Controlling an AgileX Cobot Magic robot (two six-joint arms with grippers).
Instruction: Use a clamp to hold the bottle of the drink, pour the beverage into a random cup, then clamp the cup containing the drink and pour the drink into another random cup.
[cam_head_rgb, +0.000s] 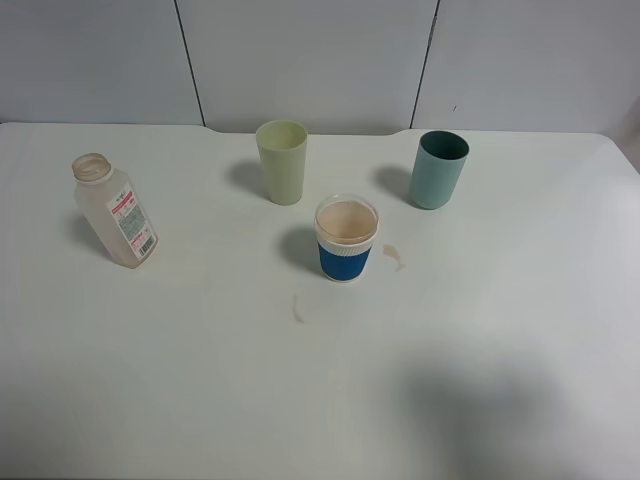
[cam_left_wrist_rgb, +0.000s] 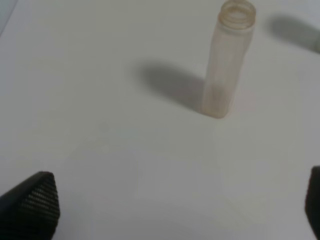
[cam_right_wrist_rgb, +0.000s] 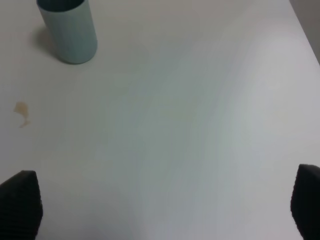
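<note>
The uncapped bottle is standing upright well ahead of the left gripper, whose jaws are spread wide and empty. It looks light, thin-walled and squeezable, so mid-body seems the safest hold. The right gripper, also spread, is seeing only the teal cup; the high view alone is showing all 3 cups.

A lab-like test bench: bare white table before plain grey wall panels.

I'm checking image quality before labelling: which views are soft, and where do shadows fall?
Exterior high view: sharp; the pale green plastic cup casts its shadow leftward. Left wrist view: blurry, the clear uncapped plastic bottle looks soft-edged. Right wrist view: mildly soft, the teal plastic cup has a faint shadow.
</note>
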